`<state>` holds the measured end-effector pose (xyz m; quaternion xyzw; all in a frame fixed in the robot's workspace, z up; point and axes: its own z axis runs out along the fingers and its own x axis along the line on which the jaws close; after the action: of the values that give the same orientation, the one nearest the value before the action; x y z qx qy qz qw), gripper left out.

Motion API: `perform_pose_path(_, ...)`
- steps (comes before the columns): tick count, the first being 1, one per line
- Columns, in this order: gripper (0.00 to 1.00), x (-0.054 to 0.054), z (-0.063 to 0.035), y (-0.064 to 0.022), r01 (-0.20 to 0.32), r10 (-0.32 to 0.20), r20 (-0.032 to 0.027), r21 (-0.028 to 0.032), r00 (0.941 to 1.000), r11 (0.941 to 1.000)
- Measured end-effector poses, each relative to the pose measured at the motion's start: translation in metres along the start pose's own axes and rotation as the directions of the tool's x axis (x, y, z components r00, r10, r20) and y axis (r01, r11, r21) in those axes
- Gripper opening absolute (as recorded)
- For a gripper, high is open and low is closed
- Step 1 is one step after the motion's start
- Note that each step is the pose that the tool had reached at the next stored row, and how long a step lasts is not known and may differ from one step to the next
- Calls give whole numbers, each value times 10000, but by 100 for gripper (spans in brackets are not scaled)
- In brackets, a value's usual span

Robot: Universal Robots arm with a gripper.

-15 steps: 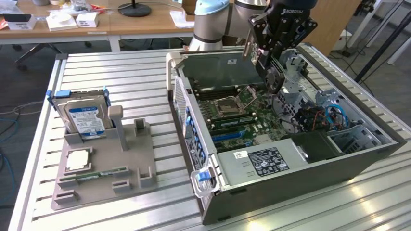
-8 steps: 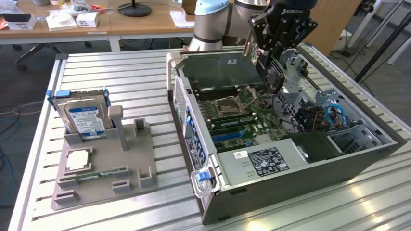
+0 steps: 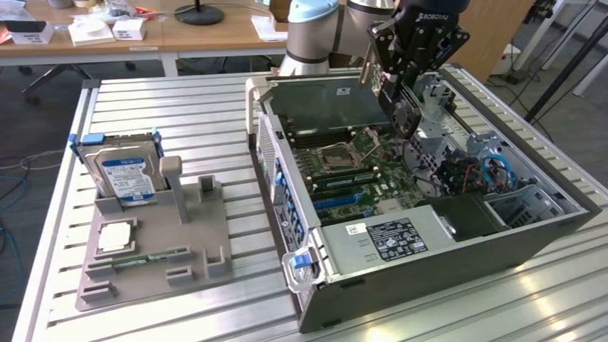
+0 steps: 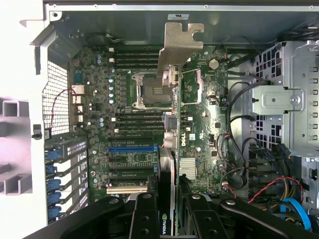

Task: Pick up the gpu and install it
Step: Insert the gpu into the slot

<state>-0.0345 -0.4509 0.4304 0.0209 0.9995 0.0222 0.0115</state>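
The jaws are pinched on the gpu [image 4: 172,144], one finger on each flat face. The gripper [image 4: 168,199] holds it with its pale metal bracket [image 4: 177,47] up beside the jaws.

The card hangs in the air over the open computer case [image 3: 285,178], above the motherboard [image 4: 124,149]. It is between the processor socket [image 3: 337,158] and the drive cage [image 3: 456,167], and appears clear of both.

Its long axis runs down from the gripper [image 3: 399,85] toward the board, fan end lowest. The wrist view sees it edge-on, so its faces stand roughly upright.

I judge it light and stiff but fragile: smooth faces that could slip, and components and contacts that should not be squeezed or knocked. The bare board edges or the bracket look like the safest places to hold.

Well apart, near the table's [image 3: 532,299] opposite edge, a grey fixture [image 3: 204,263] carries a hard drive [image 3: 128,174] and a memory stick [image 3: 152,258].
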Motion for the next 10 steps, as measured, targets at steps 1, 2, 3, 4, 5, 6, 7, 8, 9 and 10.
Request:
perform_pose_path(1,26,0,0,0,22,-22,-2,0,10000,10000)
perform_pose_path(2,26,0,0,0,82,-82,-4,-1,10000,10000)
perform_pose_path(3,26,1,0,0,187,-187,-9,-3,9998,9998)
perform_pose_path(4,26,0,0,0,330,-330,-15,-8,9995,9995)
perform_pose_path(5,26,0,1,0,503,-503,-23,-12,9987,9987)
perform_pose_path(6,26,0,1,0,672,-672,-30,-17,9977,9977)
perform_pose_path(7,26,0,2,0,851,-851,-37,-22,9964,9964)
perform_pose_path(8,26,0,2,0,1030,-1030,-46,-25,9947,9947)
perform_pose_path(9,26,0,2,0,1209,-1209,-54,-30,9926,9927)
perform_pose_path(10,26,0,3,0,1386,-1386,-61,-35,9903,9903)
